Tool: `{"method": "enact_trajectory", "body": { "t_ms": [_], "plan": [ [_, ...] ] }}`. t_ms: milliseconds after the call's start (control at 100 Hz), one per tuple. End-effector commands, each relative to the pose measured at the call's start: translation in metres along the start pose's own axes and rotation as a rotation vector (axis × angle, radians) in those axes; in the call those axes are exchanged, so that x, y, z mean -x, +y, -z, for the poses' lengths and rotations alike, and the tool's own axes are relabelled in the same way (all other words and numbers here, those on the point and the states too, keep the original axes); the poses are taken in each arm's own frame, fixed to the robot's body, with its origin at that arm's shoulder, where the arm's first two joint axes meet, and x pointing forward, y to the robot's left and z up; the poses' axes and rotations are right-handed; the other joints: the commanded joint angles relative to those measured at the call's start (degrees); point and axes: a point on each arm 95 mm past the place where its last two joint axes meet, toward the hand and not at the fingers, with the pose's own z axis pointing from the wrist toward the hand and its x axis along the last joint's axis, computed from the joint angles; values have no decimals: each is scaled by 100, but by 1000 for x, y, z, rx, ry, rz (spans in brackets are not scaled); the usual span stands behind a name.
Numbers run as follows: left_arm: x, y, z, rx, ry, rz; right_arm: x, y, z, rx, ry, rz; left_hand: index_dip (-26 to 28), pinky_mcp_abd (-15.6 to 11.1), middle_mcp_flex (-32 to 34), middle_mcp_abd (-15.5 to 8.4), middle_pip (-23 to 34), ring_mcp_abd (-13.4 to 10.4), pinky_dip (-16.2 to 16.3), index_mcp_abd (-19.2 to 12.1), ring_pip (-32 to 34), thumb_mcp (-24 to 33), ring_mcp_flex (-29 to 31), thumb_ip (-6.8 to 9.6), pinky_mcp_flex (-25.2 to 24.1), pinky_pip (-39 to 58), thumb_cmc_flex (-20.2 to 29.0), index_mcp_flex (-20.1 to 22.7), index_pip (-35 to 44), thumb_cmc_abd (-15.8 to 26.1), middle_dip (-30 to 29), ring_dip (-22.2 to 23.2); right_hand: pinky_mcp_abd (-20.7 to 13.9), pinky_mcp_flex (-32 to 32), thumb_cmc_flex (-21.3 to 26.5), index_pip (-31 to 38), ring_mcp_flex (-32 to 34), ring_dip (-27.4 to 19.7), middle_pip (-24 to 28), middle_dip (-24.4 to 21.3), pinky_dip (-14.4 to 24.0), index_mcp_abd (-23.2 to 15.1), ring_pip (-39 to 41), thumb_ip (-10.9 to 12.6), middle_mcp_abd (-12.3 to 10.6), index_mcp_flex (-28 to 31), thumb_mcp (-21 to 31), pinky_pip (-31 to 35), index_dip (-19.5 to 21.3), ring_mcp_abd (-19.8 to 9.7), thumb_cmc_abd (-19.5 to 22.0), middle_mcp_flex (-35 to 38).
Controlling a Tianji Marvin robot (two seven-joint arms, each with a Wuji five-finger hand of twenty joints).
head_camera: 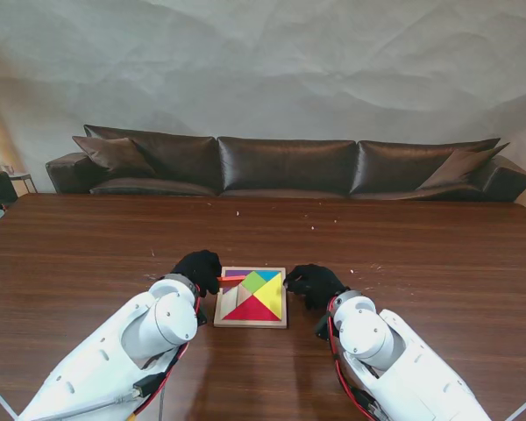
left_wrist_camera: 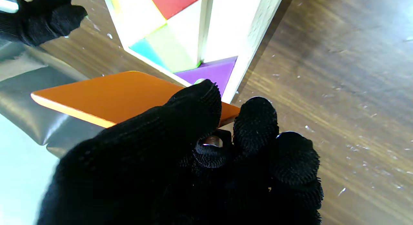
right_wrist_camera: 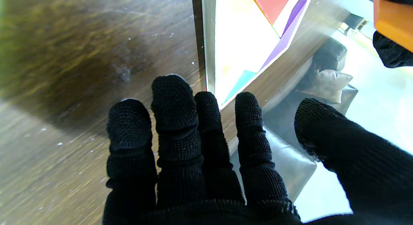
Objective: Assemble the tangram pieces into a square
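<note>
Big brown table (head_camera: 88, 254) by a dark sofa (head_camera: 285, 165). Wooden tray (head_camera: 251, 323) nearly full of tangram pieces (head_camera: 256, 296). Right hand (head_camera: 313, 284) part open beside tray, likely steadying. Left hand (head_camera: 198, 268) pinching orange piece (left_wrist_camera: 109, 97) over the tray's last gap.

From the stand we looked down on both hands; each wrist camera sat close behind its fingers, both sharing the wooden tray (head_camera: 250, 324) (left_wrist_camera: 255, 31) (right_wrist_camera: 209, 41).
</note>
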Motion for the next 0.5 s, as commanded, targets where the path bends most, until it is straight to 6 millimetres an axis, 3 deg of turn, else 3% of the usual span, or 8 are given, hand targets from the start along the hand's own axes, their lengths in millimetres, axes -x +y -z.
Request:
{"method": "enact_trajectory", "body": {
  "t_ms": [0,170,490],
  "plan": [
    [-8,8,-2,15,5,6,-2,-4,0,-15,6,-4,55,9,263,-43,230,233,125,112,306,637,274,417,160,427,59,487,419,107,105,-52,67,-797,-41,86,-116,-26,80,-71,165,9,88,169,129,-75,-104,190,-35,46,98,-140],
    [-12,17,-10,-25,4,-57,-2,-3,0,-14,6,-5,36,30,284,-35,277,288,91,68,457,738,286,497,175,481,61,553,451,43,105,-165,72,-796,-39,84,-114,-26,79,-71,166,10,86,169,126,-79,-105,190,-36,44,100,-141],
    [-11,23,-22,-62,9,-187,-2,-3,0,-8,8,-6,40,48,229,-22,281,312,94,76,469,711,217,489,79,503,70,517,455,79,105,-187,76,-797,-39,81,-118,-25,79,-71,166,6,88,168,131,-86,-98,188,-36,50,92,-140]
  ]
}}
